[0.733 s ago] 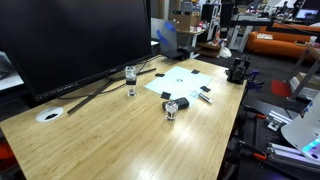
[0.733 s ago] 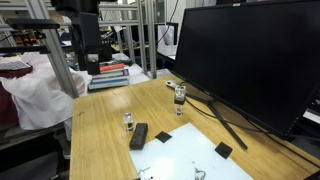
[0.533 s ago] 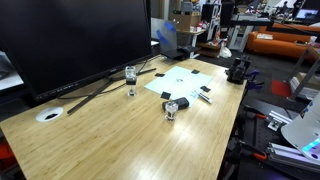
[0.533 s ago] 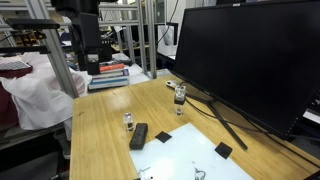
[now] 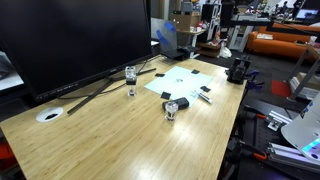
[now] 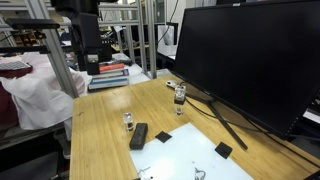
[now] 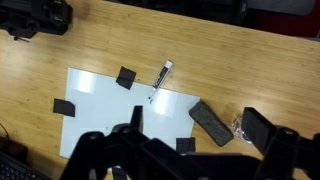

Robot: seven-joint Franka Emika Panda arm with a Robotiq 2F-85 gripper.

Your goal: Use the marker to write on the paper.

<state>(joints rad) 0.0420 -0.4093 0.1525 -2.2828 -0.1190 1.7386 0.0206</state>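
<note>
In the wrist view the white paper point(image 7: 120, 105) lies flat on the wooden table, with short black pieces at its corners. The marker point(image 7: 161, 77), white-bodied with a dark tip, lies across the paper's far edge. My gripper point(image 7: 200, 140) hangs high above the table, open and empty. Its dark fingers point(image 7: 133, 120) stand wide apart over the paper's near side. The paper also shows in both exterior views point(image 5: 185, 82) point(image 6: 200, 160). I can make out the marker in the first of those views and the gripper in the second.
A dark eraser block point(image 7: 210, 120) point(image 5: 183, 101) point(image 6: 138, 135) lies by the paper's corner, with a small glass jar point(image 7: 240, 125) point(image 5: 171, 108) point(image 6: 129, 121) beside it. A second jar point(image 5: 131, 80) point(image 6: 180, 97) stands near the large monitor point(image 5: 70, 40). A white disc point(image 5: 48, 115) lies apart from them.
</note>
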